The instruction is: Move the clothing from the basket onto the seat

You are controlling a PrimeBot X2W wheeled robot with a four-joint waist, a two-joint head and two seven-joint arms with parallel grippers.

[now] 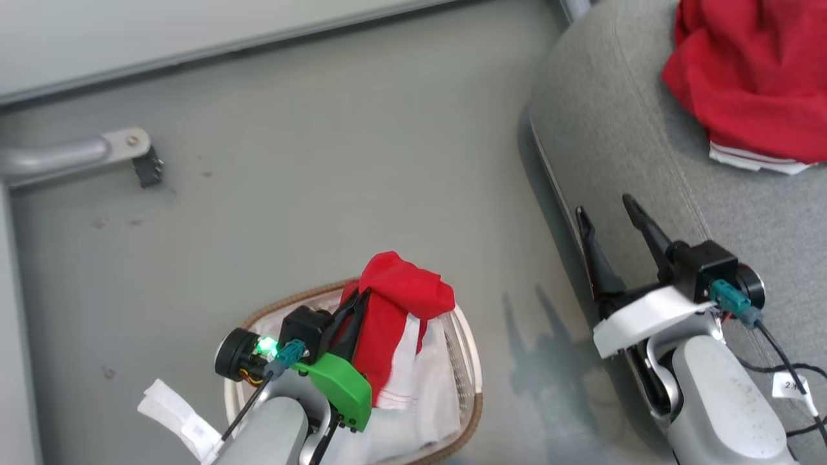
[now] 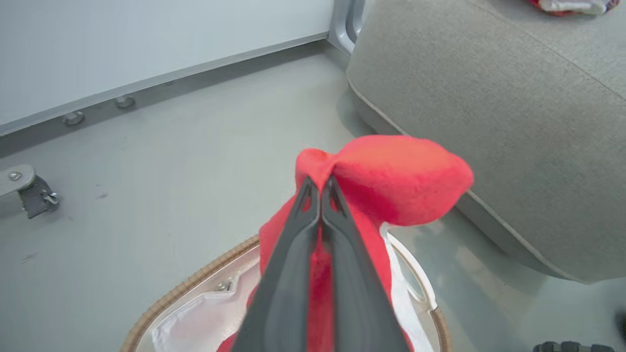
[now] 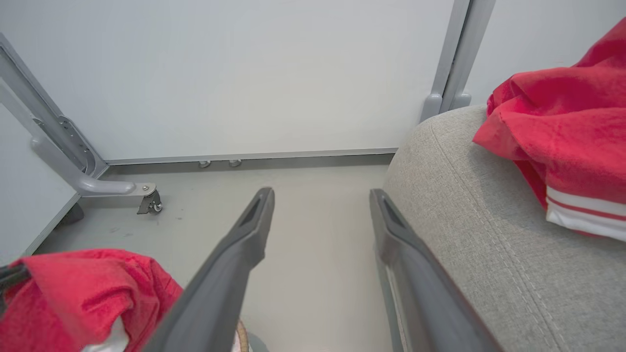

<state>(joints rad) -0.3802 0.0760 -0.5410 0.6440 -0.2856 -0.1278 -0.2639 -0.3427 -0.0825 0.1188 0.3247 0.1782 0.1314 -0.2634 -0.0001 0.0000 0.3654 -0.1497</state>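
Held garment (image 1: 397, 303): a red piece of the clothing, pinched at a bunched top fold above the basket (image 1: 478, 403); its long axis runs from that fold down into the basket, with the white striped trim (image 1: 400, 395) at the low end; a loose lobe flops over the pinch toward the seat (image 1: 614, 129).
Left gripper (image 2: 320, 182): fingers pressed together with almost no gap, clamped on the red fold; more red cloth lies between the fingers lower down.
Basket: on the grey floor (image 1: 323, 161), near the seat's left edge but apart from it; white cloth liner (image 1: 433, 413) inside, under the hanging cloth.
Second garment (image 1: 756, 71): red, crumpled on the seat toward its far right part; its white striped hem (image 1: 756, 158) faces the robot.
Right gripper (image 1: 605, 208): spread wide, holding nothing; it hangs along the seat's left edge, one finger on the floor side, the other over the cushion; whether either touches the fabric, I cannot tell.
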